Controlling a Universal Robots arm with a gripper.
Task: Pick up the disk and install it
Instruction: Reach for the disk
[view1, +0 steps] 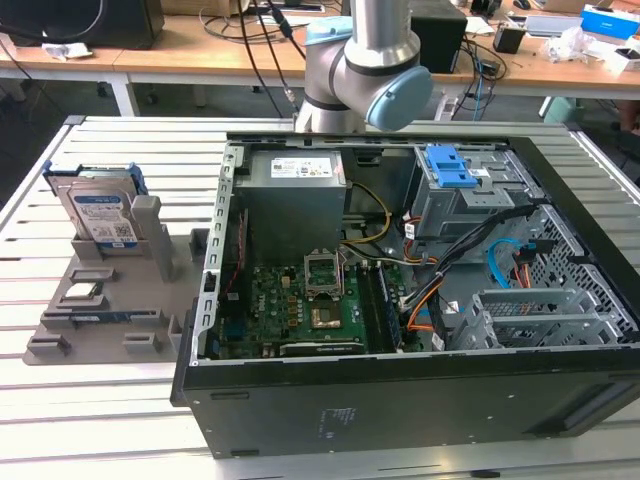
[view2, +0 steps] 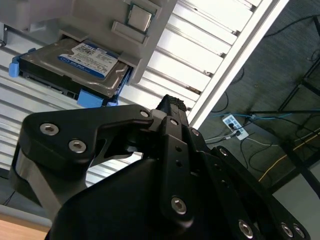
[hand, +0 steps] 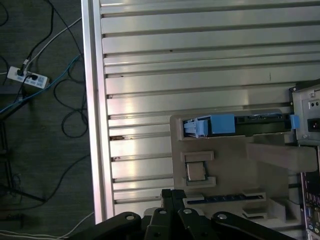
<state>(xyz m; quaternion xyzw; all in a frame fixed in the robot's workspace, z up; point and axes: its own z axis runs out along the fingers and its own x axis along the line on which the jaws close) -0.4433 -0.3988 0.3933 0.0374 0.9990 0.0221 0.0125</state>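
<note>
Silver disk (view1: 100, 215) with a blue frame stands on edge in the grey holder (view1: 110, 320), at the exterior view's left, label facing out. It leans back a little and is not yet picked.

In the second wrist view the claw (view2: 172, 106) hangs near the holder, apart from the disk, with nothing in it. We can tell that it is shut.

We judge the step in hand to be the reach for the disk. To do it well:
- We match the disk's tilt, or it may jam in its slot.
- We grip the frame edges, not the label face.
- We stay clear of the grey post (view1: 147, 225) just beside the disk.
- We stay clear of the small square chip (view1: 80, 293) in its own pocket of the holder.

The counter (view1: 110, 430) is shiny ribbed aluminium slats with grooves between them. We reckon a dropped disk would slide or catch an edge there.

The open computer case (view1: 400, 410) stands just beside the holder, with a blue bay (view1: 455, 170) on its far side. Behind it are wooden desks (view1: 200, 55) with cables. Past the counter's edge, a power strip (hand: 27, 77) and loose leads lie on the dark floor (hand: 45, 150).
</note>
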